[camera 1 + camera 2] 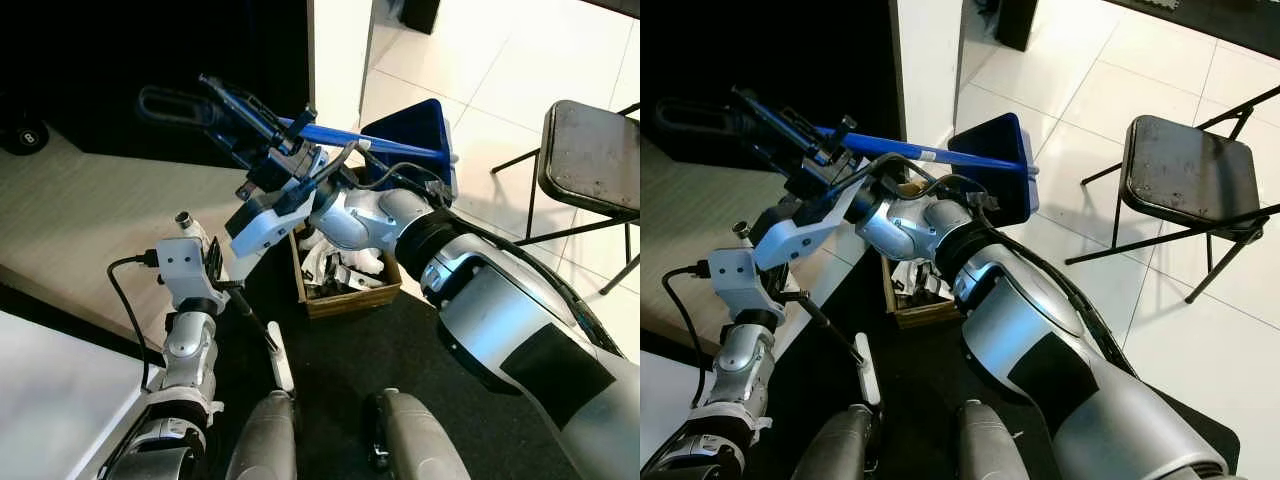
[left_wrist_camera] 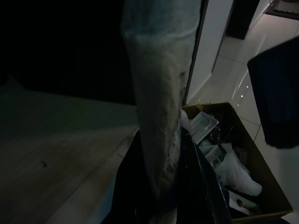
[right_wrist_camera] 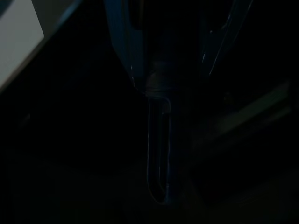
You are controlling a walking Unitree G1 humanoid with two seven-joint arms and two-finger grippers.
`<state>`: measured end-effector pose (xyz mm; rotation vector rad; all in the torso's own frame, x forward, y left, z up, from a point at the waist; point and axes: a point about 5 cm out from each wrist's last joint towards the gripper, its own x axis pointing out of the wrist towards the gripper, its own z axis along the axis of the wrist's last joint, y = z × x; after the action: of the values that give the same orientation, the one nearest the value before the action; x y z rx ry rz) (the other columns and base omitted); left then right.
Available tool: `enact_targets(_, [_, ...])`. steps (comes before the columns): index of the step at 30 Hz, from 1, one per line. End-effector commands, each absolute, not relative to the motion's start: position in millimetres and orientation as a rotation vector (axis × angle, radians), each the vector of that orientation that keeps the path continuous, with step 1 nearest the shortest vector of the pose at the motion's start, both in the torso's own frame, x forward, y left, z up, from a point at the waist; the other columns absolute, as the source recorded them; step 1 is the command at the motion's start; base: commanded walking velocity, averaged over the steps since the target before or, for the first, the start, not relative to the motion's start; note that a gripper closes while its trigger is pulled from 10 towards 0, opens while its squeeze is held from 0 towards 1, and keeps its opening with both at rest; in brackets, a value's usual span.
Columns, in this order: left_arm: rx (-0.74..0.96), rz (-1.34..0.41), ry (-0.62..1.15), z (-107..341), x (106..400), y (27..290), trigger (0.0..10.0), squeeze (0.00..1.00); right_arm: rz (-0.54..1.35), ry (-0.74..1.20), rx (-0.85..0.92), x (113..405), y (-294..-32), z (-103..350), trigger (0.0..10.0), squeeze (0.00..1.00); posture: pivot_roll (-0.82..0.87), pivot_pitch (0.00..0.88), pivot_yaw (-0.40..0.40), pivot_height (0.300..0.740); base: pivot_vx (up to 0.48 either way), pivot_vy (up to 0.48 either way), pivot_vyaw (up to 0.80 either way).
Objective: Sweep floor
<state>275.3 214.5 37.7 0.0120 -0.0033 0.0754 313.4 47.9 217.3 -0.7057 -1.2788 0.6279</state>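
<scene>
- My right claw (image 1: 262,150) is raised in front of me with its fingers closed around the blue handle (image 1: 345,136) of a dustpan (image 1: 425,135). The pan end hangs tipped in the air beside the cardboard box (image 1: 345,300) of rubbish.
- My left claw (image 1: 255,318) is low by my left leg, and its fingers are clamped on a pale stick (image 1: 282,358) that I take for the broom. Its lower end points down at the dark mat (image 1: 400,350).
- The box sits on the mat's far edge, where the mat meets the white tiled floor (image 1: 480,60). A folding chair (image 1: 590,160) stands well apart on the tiles to my right.
- I judge the pan is not being emptied into the box, just carried beside it. I cannot see whether it holds any dirt.
- To do this well, I should bring the pan's mouth over the box opening and tilt slowly, so nothing spills onto the mat.
- My grip on the handle should stay firm, since the long lever could twist.
</scene>
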Motion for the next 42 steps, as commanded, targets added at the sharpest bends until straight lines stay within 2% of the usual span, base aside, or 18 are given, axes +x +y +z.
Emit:
enact_targets(1, [0.006, 0.065, 0.037, 28.8, 270.4, 209.8, 10.0, 0.00, 0.681, -1.333, -0.730, 308.5, 55.4, 223.1, 10.0, 0.00, 0.00, 0.116, -0.053, 0.740, 0.000, 0.000, 0.00])
enact_targets(15, [0.004, 0.070, 0.041, 27.6, 268.8, 210.7, 10.0, 0.00, 0.750, -1.417, -0.744, 298.0, 61.0, 214.7, 10.0, 0.00, 0.00, 0.115, -0.050, 0.740, 0.000, 0.000, 0.00])
enact_targets(17, [0.006, 0.066, 0.041, 27.7, 269.3, 209.9, 10.0, 0.00, 0.675, -1.328, -0.671, 303.4, 58.8, 218.4, 10.0, 0.00, 0.00, 0.114, -0.054, 0.740, 0.000, 0.000, 0.00])
enact_targets(19, [0.005, 0.068, 0.040, 27.9, 269.5, 210.0, 10.0, 0.00, 0.652, -1.320, -0.682, 305.9, 57.6, 219.3, 10.0, 0.00, 0.00, 0.114, -0.052, 0.740, 0.000, 0.000, 0.00])
enact_targets(22, [0.008, 0.061, 0.042, 27.7, 269.7, 209.3, 10.0, 0.00, 0.777, -1.390, -0.710, 294.8, 62.4, 211.2, 10.0, 0.00, -0.01, 0.114, -0.055, 0.740, 0.000, 0.000, 0.00])
enact_targets(24, [0.005, 0.066, 0.042, 27.7, 269.7, 209.8, 10.0, 0.00, 0.704, -1.337, -0.675, 300.5, 59.9, 215.0, 10.0, 0.00, 0.00, 0.112, -0.052, 0.740, 0.000, 0.000, 0.00])
enact_targets(27, [0.009, 0.059, 0.043, 27.6, 269.7, 208.9, 10.0, 0.00, 0.784, -1.354, -0.676, 292.6, 61.8, 205.1, 10.0, 0.00, 0.00, 0.112, -0.058, 0.740, 0.000, 0.000, 0.00])
enact_targets(30, [0.007, 0.065, 0.041, 27.8, 269.7, 209.5, 10.0, 0.00, 0.713, -1.338, -0.677, 298.4, 59.3, 208.7, 10.0, 0.00, 0.00, 0.110, -0.052, 0.740, 0.000, 0.000, 0.00])
enact_targets(32, [0.002, 0.073, 0.042, 27.7, 269.7, 210.1, 10.0, 0.00, 0.738, -1.372, -0.712, 296.3, 61.0, 206.9, 10.0, 0.00, -0.01, 0.111, -0.049, 0.740, 0.000, 0.000, 0.00])
enact_targets(34, [0.003, 0.072, 0.042, 27.8, 270.1, 209.7, 10.0, 0.00, 0.619, -1.247, -0.636, 306.9, 56.9, 213.6, 10.0, 0.00, 0.00, 0.110, -0.054, 0.740, 0.000, 0.000, 0.00])
enact_targets(36, [0.002, 0.073, 0.042, 27.7, 270.1, 209.8, 10.0, 0.00, 0.675, -1.293, -0.683, 302.4, 59.4, 208.9, 10.0, 0.00, 0.00, 0.110, -0.050, 0.740, 0.000, 0.000, 0.00])
enact_targets(37, [0.006, 0.066, 0.044, 27.5, 270.0, 209.3, 10.0, 0.00, 0.809, -1.365, -0.732, 291.1, 62.4, 197.3, 10.0, 0.00, -0.01, 0.111, -0.056, 0.740, 0.000, 0.000, 0.00])
enact_targets(39, [0.011, 0.058, 0.045, 27.4, 270.0, 208.6, 10.0, 0.00, 0.871, -1.379, -0.728, 285.6, 63.3, 192.0, 10.0, 0.00, 0.00, 0.111, -0.058, 0.740, 0.000, 0.000, 0.00])
enact_targets(40, [0.008, 0.067, 0.044, 27.5, 269.9, 209.6, 10.0, 0.00, 0.749, -1.269, -0.669, 296.5, 59.3, 198.8, 10.0, 0.00, 0.00, 0.110, -0.057, 0.740, 0.000, 0.000, 0.00])
enact_targets(41, [0.001, 0.081, 0.042, 27.8, 269.9, 211.6, 10.0, 0.00, 0.646, -1.223, -0.712, 307.8, 52.9, 200.0, 10.0, 0.00, 0.00, 0.109, -0.050, 0.740, 0.000, 0.000, 0.00])
enact_targets(42, [0.001, 0.081, 0.042, 27.8, 269.9, 211.6, 10.0, 0.00, 0.646, -1.223, -0.712, 307.8, 52.9, 200.0, 10.0, 0.00, 0.00, 0.109, -0.050, 0.740, 0.000, 0.000, 0.00])
